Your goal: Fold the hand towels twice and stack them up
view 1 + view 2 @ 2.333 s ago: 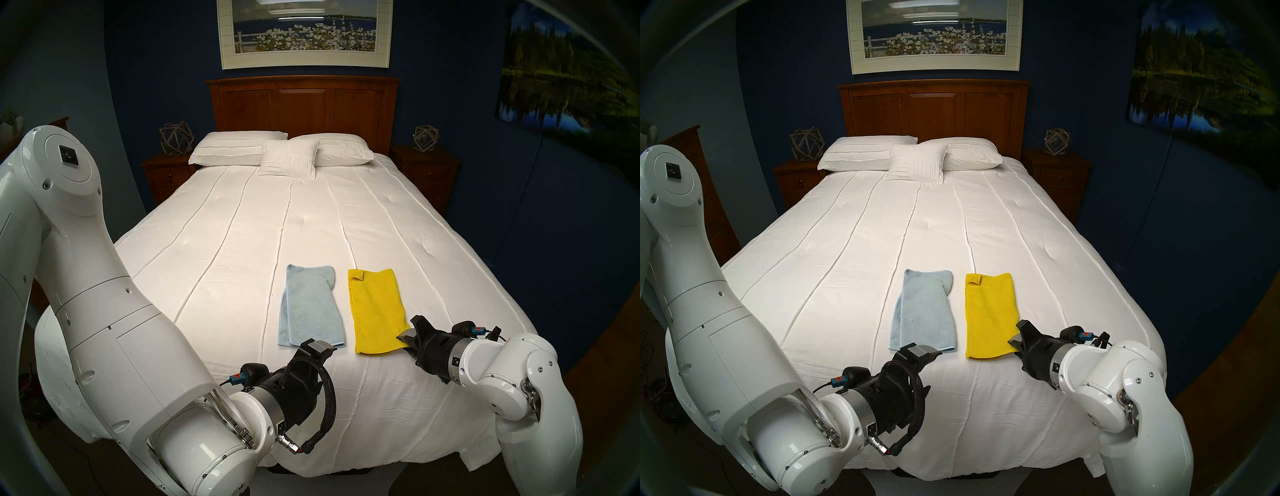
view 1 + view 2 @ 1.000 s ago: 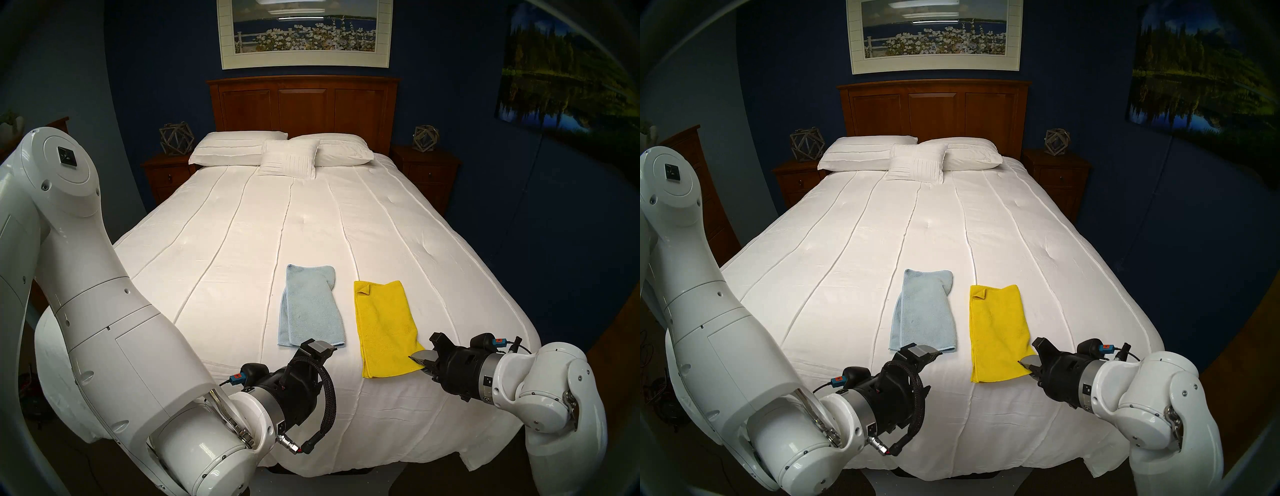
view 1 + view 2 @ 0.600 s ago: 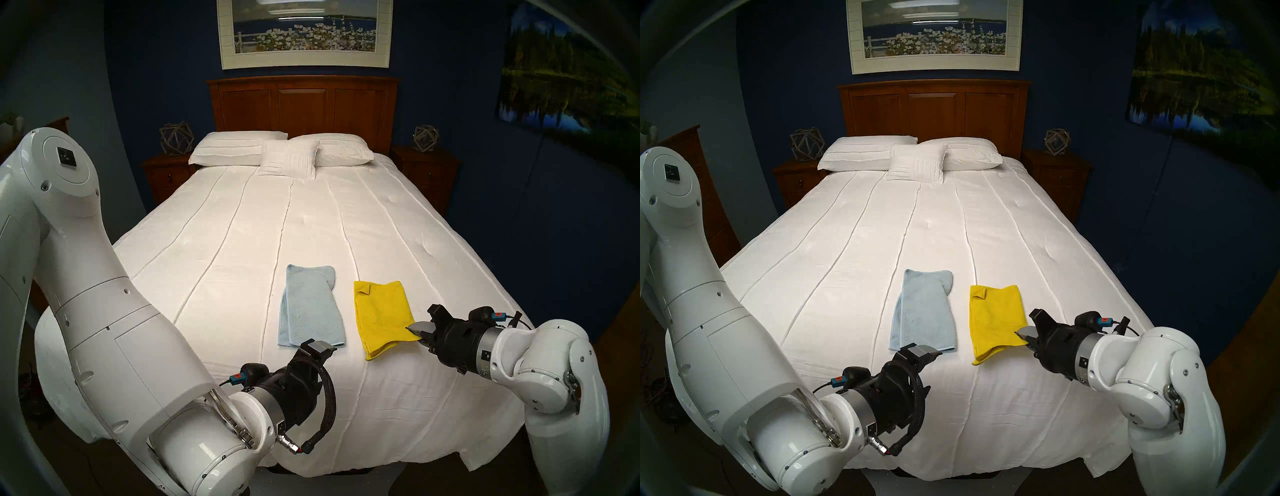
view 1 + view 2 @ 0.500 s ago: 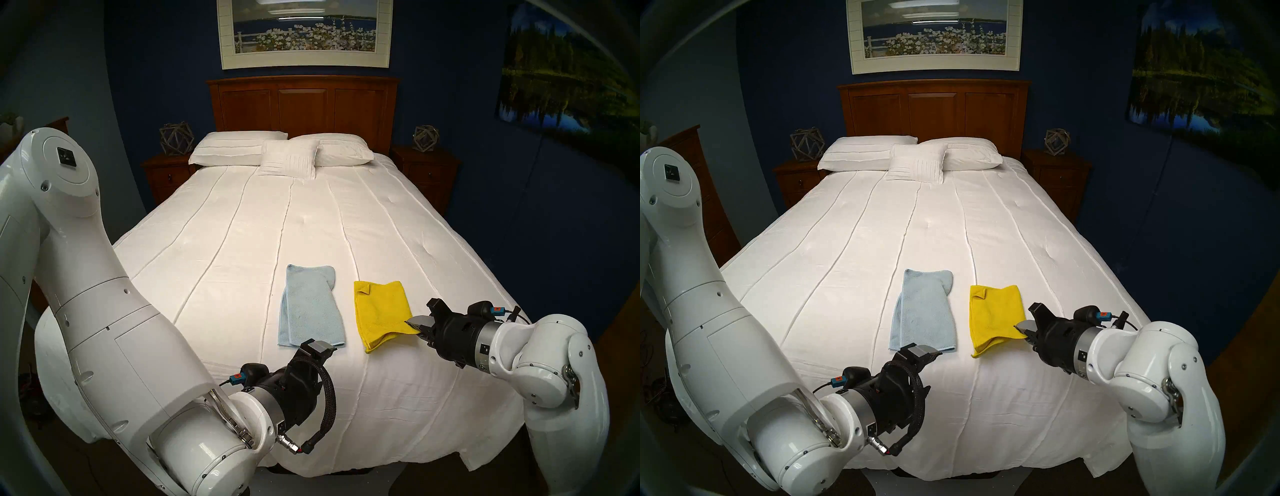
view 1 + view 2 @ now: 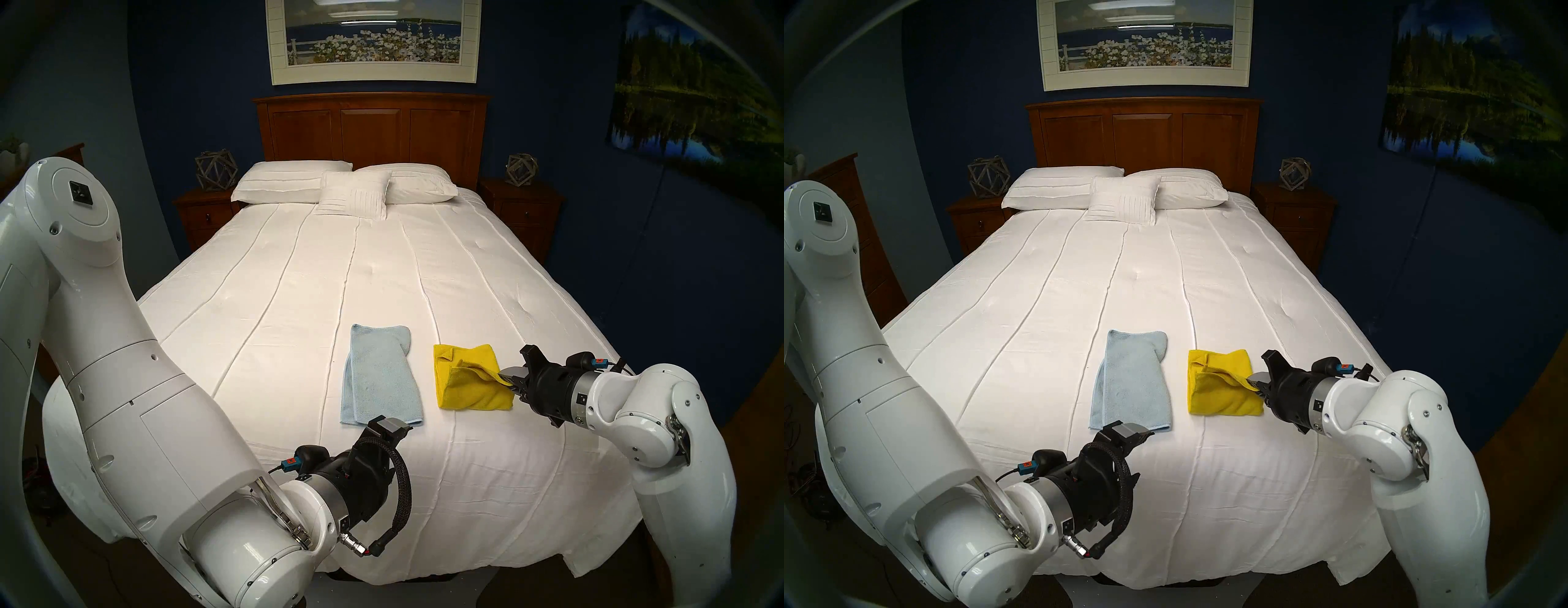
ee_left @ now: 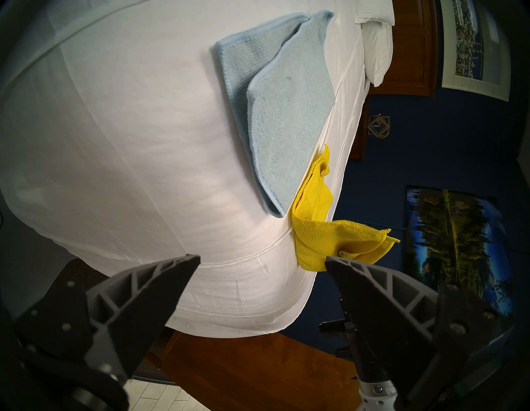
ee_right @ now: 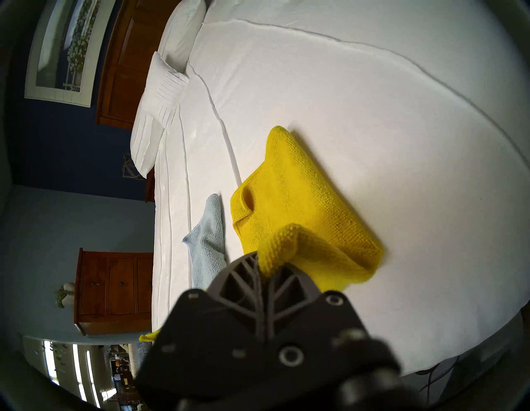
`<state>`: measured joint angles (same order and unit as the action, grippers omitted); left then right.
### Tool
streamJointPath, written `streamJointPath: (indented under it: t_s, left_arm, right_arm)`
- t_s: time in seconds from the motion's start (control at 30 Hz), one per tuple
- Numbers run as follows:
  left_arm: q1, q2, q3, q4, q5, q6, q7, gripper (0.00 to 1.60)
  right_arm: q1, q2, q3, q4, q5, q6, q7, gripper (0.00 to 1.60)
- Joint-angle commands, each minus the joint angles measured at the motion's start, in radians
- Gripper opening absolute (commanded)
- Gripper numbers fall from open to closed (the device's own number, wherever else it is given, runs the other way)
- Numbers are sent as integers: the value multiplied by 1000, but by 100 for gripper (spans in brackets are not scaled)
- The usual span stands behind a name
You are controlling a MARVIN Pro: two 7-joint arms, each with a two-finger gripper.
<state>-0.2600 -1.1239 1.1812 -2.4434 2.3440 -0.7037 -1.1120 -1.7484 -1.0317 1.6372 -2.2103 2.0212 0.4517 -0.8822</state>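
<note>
A bright yellow hand towel [image 5: 471, 384] lies on the white bedspread [image 5: 275, 305], right of a pale blue hand towel [image 5: 382, 373]. My right gripper [image 5: 507, 378] is shut on the yellow towel's near right corner. It holds that corner lifted and doubled back over the far half, so the towel is loosely folded; the pinch shows in the right wrist view [image 7: 265, 269]. The blue towel lies flat, folded lengthwise with a rumpled far corner. My left gripper [image 5: 394, 426] hovers open and empty at the blue towel's near edge; its fingers stand apart in the left wrist view [image 6: 262, 258].
White pillows [image 5: 343, 187] lie at the wooden headboard [image 5: 371, 131]. Nightstands [image 5: 203, 216] [image 5: 524, 208] flank the bed. A wooden dresser [image 7: 114, 287] stands to the left. The bed's foot edge drops off just below my left wrist.
My right gripper dragged the yellow towel nearer and rightward, then lifted its near corner and carried it back toward the headboard, folding the towel over. The left arm and the blue towel have not moved.
</note>
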Motion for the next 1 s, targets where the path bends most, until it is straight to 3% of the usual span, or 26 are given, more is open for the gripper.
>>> streamJointPath:
  t_s: [0.0, 0.07, 0.27, 0.37, 0.53, 0.57, 0.6, 0.77, 0.8, 0.97]
  left_arm:
    - [-2, 0, -5, 0, 1, 1, -2, 160]
    - [-2, 1, -5, 0, 2, 0, -2, 160]
    - [-2, 2, -5, 0, 3, 0, 0, 160]
    - [-2, 2, -5, 0, 4, -1, 0, 160]
    - [-1, 3, -6, 0, 5, -1, 1, 160]
    - [-1, 4, -6, 0, 5, -1, 1, 160]
    - [-1, 4, -6, 0, 6, -1, 2, 160]
    - [-1, 5, -7, 0, 7, -2, 2, 160]
    - [0, 5, -7, 0, 7, -2, 3, 160]
    - [0, 6, -7, 0, 8, -3, 3, 160]
  right_arm:
    - [106, 2, -39, 37, -4, -10, 26, 3]
    - [136, -2, -58, 68, -8, -13, 30, 13]
    - [195, -12, -88, 122, -13, -18, 32, 14]
    - [223, -21, -103, 148, -19, -19, 31, 28]
    - [272, -36, -129, 195, -34, -15, 22, 34]
    - [292, -40, -139, 210, -37, -13, 16, 46]
    - [281, -43, -135, 208, -43, -13, 21, 48]
    - [339, -63, -167, 262, -60, -3, 0, 30]
    - [362, -74, -178, 285, -68, 1, -9, 43]
    - [400, -97, -193, 321, -82, 13, -31, 60]
